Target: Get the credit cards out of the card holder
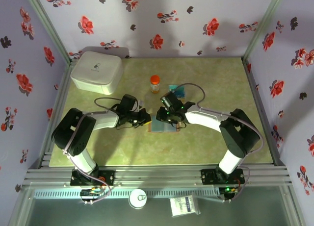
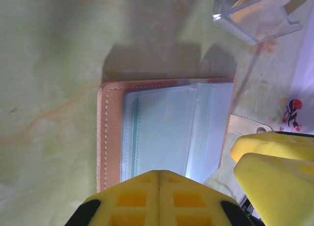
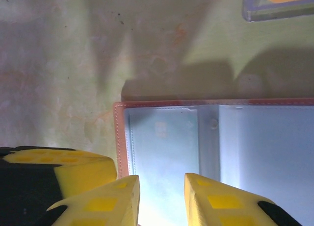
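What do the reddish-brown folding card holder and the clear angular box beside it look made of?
Reddish-brown card holder: likely leather or faux leather, matte, stitched along the edge; its pale blue-grey slots look like glossy plastic film. Clear box: hard transparent plastic, maybe acrylic; glinting edges.

The card holder (image 2: 110,138) has a reddish-brown border with pale stitching and a light grey-blue inside; the bench (image 1: 206,147) is mottled yellow-green. The left pincer (image 2: 158,182) and the right pincer (image 3: 162,182) are bright yellow. The walls (image 1: 171,20) are pale lilac with red and black flowers.
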Available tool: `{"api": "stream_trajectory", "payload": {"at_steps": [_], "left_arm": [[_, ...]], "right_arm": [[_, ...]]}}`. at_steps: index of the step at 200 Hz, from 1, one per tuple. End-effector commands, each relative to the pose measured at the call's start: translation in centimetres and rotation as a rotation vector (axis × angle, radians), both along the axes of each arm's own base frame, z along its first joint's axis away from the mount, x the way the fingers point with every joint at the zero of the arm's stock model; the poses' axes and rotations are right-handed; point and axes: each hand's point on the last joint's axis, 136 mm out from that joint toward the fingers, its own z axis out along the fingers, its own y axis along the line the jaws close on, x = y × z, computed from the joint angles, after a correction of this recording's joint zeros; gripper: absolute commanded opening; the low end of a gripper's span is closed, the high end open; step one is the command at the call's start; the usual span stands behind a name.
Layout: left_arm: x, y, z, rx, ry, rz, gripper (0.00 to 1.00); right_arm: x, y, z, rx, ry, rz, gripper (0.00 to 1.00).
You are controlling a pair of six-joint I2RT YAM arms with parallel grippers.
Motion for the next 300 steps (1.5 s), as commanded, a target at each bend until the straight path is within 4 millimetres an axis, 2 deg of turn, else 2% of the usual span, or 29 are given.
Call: {"api": "stream_trajectory", "payload": {"at_steps": [1,31,106,142,218,300], "left_arm": [[-1.0,0.1,-1.3,0.038,0.047,-0.042,0.0],[-1.4,0.3,-2.1,0.057,0.072,-0.046,0.0],[-1.2,0.7,-1.7,0.075,0.059,-0.038,0.0],[-1.5,0.9,-2.6,0.101,0.089,-0.043,0.0],[-1.5,1.2,-3.0,0.112,0.103,-0.039,0.0],[-1.5,1.8,-2.9,0.136,0.104,-0.031,0.0]], "right_arm": [[0.0,0.6,-0.3,0.007,0.027,0.028,0.3],[0.1,1.0,-0.8,0.005,0.044,0.033,0.3],[0.0,1.9,-1.8,0.021,0.082,0.047,0.3],[-0.2,2.0,-2.2,0.022,0.098,0.051,0.29],[-0.8,1.4,-3.3,-0.012,0.137,0.052,0.28],[-0.3,-0.8,-3.2,-0.083,0.103,0.027,0.28]]}}
